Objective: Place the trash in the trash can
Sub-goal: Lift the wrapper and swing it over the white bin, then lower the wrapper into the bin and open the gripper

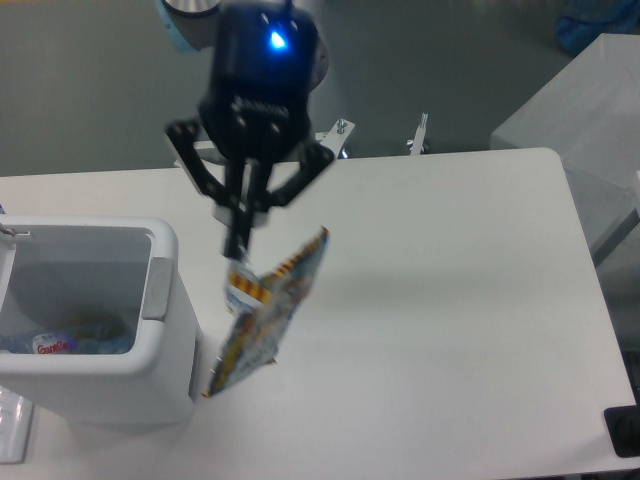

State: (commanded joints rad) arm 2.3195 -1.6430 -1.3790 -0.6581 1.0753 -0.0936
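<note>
Fingers (237, 245) pinched on the snack wrapper (268, 305), lifted beside the trash can (160, 300).

Even bright light, end effector (240, 250) motion-blurred

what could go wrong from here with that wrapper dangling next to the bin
1. The end effector pinches only the top edge of the snack wrapper, so it could slip out before reaching the trash can.
2. The wrapper hangs high beside the can's right wall, likely above its rim; moving sideways much lower might snag it or nudge the can.
3. Released here, it would likely land on the table.
</note>
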